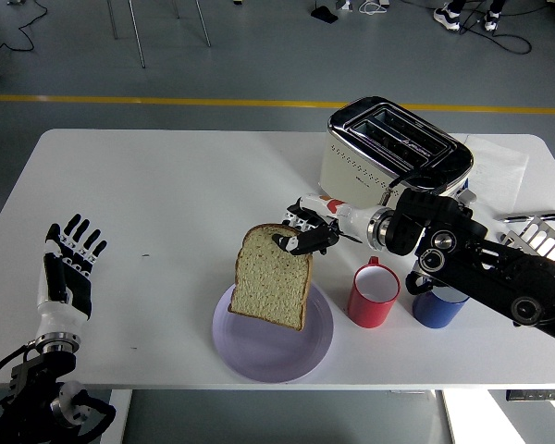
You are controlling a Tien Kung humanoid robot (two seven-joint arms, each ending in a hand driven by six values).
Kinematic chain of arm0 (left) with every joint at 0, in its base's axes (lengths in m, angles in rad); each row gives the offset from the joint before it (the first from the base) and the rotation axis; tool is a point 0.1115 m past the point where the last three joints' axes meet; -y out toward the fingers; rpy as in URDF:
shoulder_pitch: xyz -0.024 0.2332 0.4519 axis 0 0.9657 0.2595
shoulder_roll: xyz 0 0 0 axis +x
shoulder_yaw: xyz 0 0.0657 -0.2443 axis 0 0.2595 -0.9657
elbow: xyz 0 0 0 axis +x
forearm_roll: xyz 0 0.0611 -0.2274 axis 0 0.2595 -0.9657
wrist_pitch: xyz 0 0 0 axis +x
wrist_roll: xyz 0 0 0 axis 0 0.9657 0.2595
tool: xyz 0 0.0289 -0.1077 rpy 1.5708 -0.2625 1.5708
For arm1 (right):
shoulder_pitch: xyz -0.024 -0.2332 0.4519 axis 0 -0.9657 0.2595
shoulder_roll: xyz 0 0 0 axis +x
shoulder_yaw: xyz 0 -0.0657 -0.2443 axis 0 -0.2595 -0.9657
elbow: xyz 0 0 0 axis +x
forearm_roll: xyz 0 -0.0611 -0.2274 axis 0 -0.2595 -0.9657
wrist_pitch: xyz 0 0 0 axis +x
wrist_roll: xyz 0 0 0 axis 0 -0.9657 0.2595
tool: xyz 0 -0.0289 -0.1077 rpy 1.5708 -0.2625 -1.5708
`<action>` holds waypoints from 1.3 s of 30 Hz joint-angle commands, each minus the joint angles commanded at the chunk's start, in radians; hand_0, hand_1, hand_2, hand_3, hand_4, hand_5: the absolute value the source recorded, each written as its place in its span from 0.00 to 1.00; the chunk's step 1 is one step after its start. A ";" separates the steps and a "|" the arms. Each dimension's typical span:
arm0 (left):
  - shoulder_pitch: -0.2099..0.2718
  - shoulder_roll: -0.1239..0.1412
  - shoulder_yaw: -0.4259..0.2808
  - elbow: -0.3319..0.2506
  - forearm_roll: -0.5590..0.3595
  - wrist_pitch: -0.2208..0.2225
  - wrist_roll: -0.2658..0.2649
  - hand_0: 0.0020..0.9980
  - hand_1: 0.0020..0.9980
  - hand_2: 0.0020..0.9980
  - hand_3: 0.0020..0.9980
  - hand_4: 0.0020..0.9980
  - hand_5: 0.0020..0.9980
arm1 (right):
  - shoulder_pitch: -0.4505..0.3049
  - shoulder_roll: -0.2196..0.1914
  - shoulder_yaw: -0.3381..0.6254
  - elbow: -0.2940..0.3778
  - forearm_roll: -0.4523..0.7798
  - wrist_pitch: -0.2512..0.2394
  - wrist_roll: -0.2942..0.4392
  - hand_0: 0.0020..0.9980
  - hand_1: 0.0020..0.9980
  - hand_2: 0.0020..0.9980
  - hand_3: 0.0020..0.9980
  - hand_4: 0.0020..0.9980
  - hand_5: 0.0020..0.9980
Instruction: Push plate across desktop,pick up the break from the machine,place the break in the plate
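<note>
In the lower centre of the frame the right hand [305, 233] pinches the top crust of a slice of bread [272, 288], its fingers clamped on the upper right corner. The slice hangs nearly upright, tilted a little, and its lower edge reaches down over the lilac plate [282, 351], which sits near the table's bottom edge; whether the bread touches the plate cannot be told. The right arm comes in from the right side of the frame, crossing above a red mug [373, 294] and a blue mug [437, 306] that stand side by side just right of the plate. Behind them, in the upper right, a cream toaster [388, 159] with a chrome top stands on the white table [157, 203], its slots empty. A metal rack [541, 239] lies at the far right edge. In the lower left corner the left hand [67, 276] rests upright with its fingers spread apart and holding nothing, well apart from the plate.
</note>
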 joint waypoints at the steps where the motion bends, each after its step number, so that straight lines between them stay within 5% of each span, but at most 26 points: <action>1: 0.000 0.000 0.000 0.000 0.000 0.000 0.000 0.80 0.85 0.91 0.85 0.59 1.00 | -0.002 0.001 -0.002 0.000 0.001 -0.001 0.001 0.16 0.24 0.34 0.40 0.44 0.15; 21: -0.011 -0.002 -0.005 -0.002 0.000 0.001 0.000 0.80 0.85 0.91 0.84 0.59 1.00 | -0.045 0.043 -0.086 -0.107 -0.026 -0.040 0.126 0.17 0.25 0.35 0.42 0.45 0.15; 36: -0.015 -0.002 -0.006 -0.003 0.000 0.001 -0.001 0.80 0.85 0.90 0.85 0.58 1.00 | -0.036 0.057 -0.117 -0.155 -0.102 0.002 0.196 0.22 0.31 0.39 0.45 0.46 0.16; 37: -0.016 -0.002 -0.007 -0.003 -0.001 0.001 -0.001 0.80 0.85 0.90 0.85 0.58 1.00 | -0.035 0.058 -0.117 -0.157 -0.112 0.008 0.198 0.29 0.39 0.47 0.50 0.49 0.19; 39: -0.016 -0.002 -0.008 -0.003 -0.001 0.001 -0.001 0.80 0.85 0.90 0.85 0.58 1.00 | -0.034 0.059 -0.117 -0.159 -0.126 0.012 0.201 0.29 0.39 0.47 0.50 0.49 0.19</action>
